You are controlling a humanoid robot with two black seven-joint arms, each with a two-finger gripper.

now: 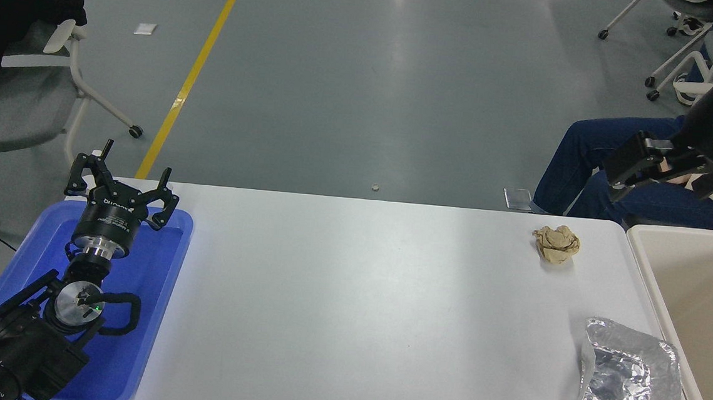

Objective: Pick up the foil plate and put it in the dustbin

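So the foil plate (629, 382) was sitting at the near right corner of the worktop (356, 300), right beside the wall of the dustbin (695, 299), maybe touching it, hard to say. Its long axis ran roughly front to back, parallel to the bin's edge. The right hand (632, 166) was way up past the far edge of the worktop, raised in front of a seated person's legs (591, 166), fingers looking spread and empty. So the plate lay well toward the camera from it and lower down, with a brown paper wad (556, 243) roughly in between. The left hand (122, 190) was parked over the blue tray (160, 312) on the opposite side, fingers spread, holding nothing. My guess: the right arm was clearly the nearer one, and it'd need to pull back and drop.
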